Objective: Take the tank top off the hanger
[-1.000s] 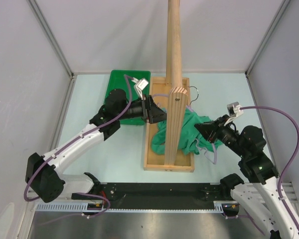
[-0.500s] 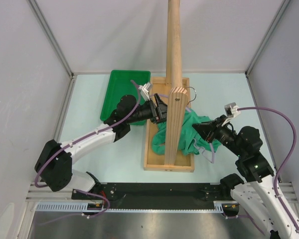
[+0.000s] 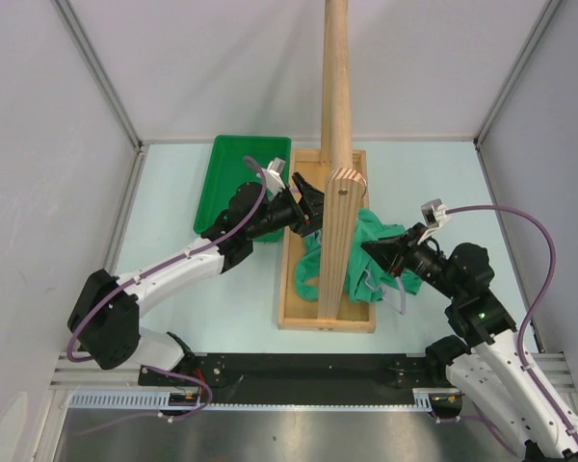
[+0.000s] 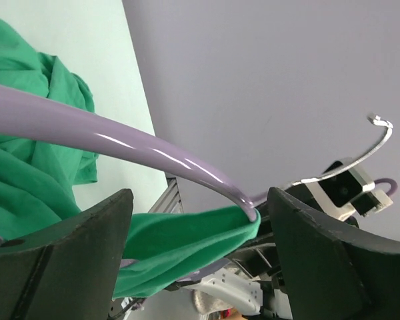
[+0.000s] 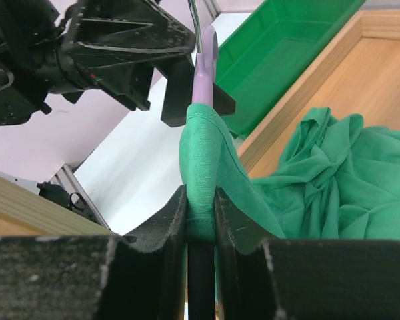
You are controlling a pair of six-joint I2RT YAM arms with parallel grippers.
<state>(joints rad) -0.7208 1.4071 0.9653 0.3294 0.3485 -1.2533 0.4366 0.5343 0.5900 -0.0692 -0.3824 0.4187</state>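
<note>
Twice over, reaching in at the wooden pole stand (image 3: 335, 96), once from each side. Pinching a fold of the tank top (image 3: 374, 227) firmly between the fingers of the right gripper (image 5: 200, 208), jaws pressing nearly together and teal-green cloth bulging up out of them. Draping that same fold over the thin lavender arm of the hanger (image 4: 120, 143), seen in the right wrist view rising out of the cloth just above the clamping fingers. Holding the jaws of the left gripper (image 3: 313, 205) wide apart, gripping nothing, on the left of the pole and just opposite the right gripper. Straddling the hanger's arm and a stretched band of green cloth with those spread fingers (image 4: 80, 253) in the left wrist view, apparently touching neither, though not showing that for certain. Leaving most of the tank top lying crumpled in the shallow wooden base (image 3: 328, 318) of the stand, to the right of the pole, with one part lifting up toward the two grippers. Hiding the middle of the hanger behind the pole in the overhead view, so not telling how much of the garment is hanging on it. Passing the left arm over the near right corner of the bright green tray (image 3: 233, 178), resting on the pale table (image 3: 202, 289) just left of the wooden base.
</note>
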